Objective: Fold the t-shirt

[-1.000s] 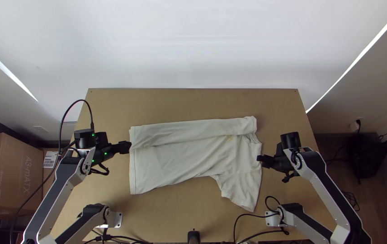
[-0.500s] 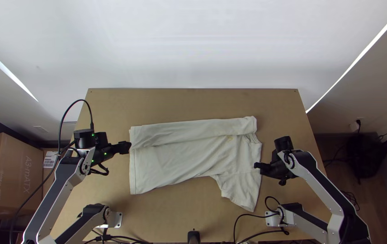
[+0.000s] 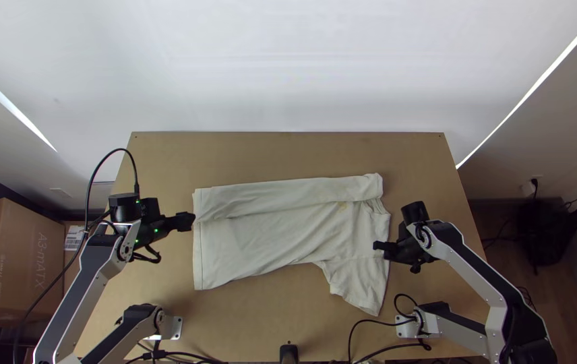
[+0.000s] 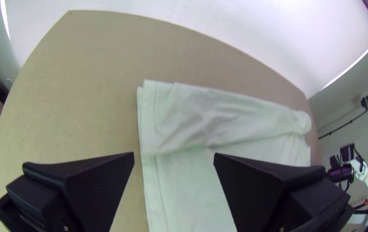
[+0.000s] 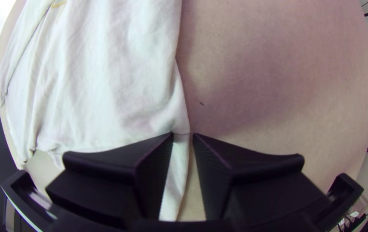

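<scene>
"Where do we have the shirt (image 3: 268, 236)?"

"Lengthwise on the counter (image 3: 288, 155), hem (image 3: 198, 263) towards our left, neck towards our right. Its far side is turned inward in one long flap (image 3: 288, 192); the near sleeve (image 3: 362, 286) sticks out towards us."

"So which step are we on?"

"One side fold looks done, we'd say, and we seem to be setting up the second."

"And our fingers?"

"The left gripper (image 4: 174, 155) is by the hem end, its fingers wide apart with nothing in them. The right gripper (image 5: 183, 135) is over the shirt's neck-end edge; its fingers are apart too, with a narrower gap, and a strip of cloth shows between them. We can't say they touch it."

"What does the next move ask of us?"

"Probably a pinch on the near edge at both ends, the left coming to the near hem corner, then carrying that side and its sleeve inward together, level, so the body doesn't twist."
</scene>
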{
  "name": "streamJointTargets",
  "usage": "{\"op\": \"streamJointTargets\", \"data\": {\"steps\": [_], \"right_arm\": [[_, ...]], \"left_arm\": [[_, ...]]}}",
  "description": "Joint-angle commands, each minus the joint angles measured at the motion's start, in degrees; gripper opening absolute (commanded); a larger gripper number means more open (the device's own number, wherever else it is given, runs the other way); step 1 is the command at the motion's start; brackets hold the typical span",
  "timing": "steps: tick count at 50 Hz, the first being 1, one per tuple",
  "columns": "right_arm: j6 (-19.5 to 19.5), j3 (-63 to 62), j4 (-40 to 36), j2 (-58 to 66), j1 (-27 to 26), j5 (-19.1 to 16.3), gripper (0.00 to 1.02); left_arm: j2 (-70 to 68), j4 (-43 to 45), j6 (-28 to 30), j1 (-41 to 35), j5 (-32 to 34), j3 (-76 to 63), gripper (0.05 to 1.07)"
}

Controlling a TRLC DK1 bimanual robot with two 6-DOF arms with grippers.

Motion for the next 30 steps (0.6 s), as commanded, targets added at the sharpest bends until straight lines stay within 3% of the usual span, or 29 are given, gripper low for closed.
{"op": "streamJointTargets", "data": {"steps": [1, 10, 19, 30], "right_arm": [[0.43, -2.5, 1.61, 1.99, 1.1, -0.75, 0.02], [0.52, -2.59, 1.34, 1.11, 1.19, -0.75, 0.02], [0.6, -2.5, 1.08, -0.03, 1.19, -0.75, 0.02], [0.6, -2.15, 0.9, -1.96, 1.19, -0.75, 0.02]], "left_arm": [[-0.51, -6.88, 5.73, -2.34, -0.16, 2.61, 1.01], [-1.65, -24.19, 19.09, -8.84, -0.25, 1.55, 1.01], [3.54, -27.01, 20.23, -11.57, -2.71, 1.03, 0.92], [14.35, -27.01, 18.82, -17.28, -8.24, 2.61, 0.93]]}}
